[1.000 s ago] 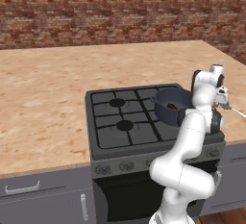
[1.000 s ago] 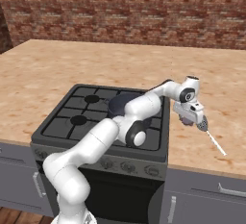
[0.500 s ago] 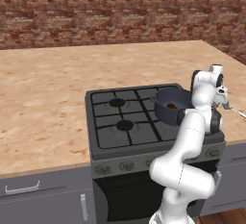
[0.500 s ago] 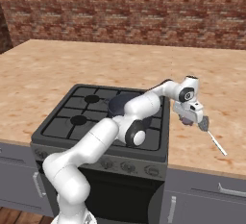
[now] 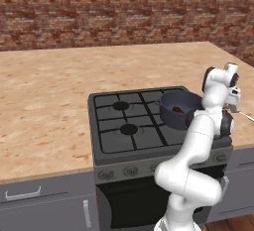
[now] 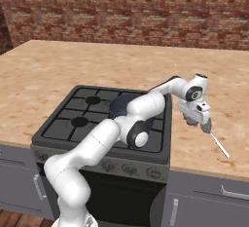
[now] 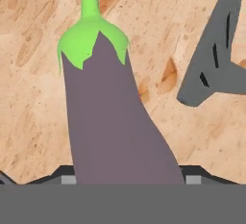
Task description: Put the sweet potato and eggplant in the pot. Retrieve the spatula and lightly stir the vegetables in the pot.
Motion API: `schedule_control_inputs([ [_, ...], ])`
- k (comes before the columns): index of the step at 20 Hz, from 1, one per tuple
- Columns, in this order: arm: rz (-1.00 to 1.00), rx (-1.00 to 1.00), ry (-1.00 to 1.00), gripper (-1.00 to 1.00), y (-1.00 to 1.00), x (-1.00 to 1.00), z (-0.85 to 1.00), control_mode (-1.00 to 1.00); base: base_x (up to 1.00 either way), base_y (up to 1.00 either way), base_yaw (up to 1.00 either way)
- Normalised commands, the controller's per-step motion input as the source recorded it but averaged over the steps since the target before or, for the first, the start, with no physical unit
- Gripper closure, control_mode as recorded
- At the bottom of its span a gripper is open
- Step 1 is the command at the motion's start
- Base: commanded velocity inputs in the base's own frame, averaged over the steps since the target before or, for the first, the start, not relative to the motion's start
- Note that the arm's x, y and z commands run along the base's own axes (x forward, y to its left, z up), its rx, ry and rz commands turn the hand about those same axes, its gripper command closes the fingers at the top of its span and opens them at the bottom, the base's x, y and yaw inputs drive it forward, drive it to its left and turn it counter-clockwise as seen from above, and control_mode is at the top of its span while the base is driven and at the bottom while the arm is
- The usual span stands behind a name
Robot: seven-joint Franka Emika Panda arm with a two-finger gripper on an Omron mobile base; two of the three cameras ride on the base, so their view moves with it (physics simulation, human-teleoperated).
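Left base view: pot on stove w/ sweet potato inside, off to the side of the gripper, which hangs over the counter.

Right base view: gripper above counter, spatula just below and beyond it.

Hand view: eggplant runs up from between the jaws, stem end away. Jaws stand apart on either side of it; can't tell if they pinch. Spatula blade beside.
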Motion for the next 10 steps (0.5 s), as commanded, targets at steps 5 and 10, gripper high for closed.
schedule_control_inputs([
  [5, 0.0, 0.01, -0.27, 1.0, 0.12, -0.95, 0.23, -1.0, 0.0, 0.0, 0.0],
  [10, 0.05, -0.03, -0.36, 1.0, 0.38, -1.0, 0.03, -1.0, 0.0, 0.0, 0.0],
])
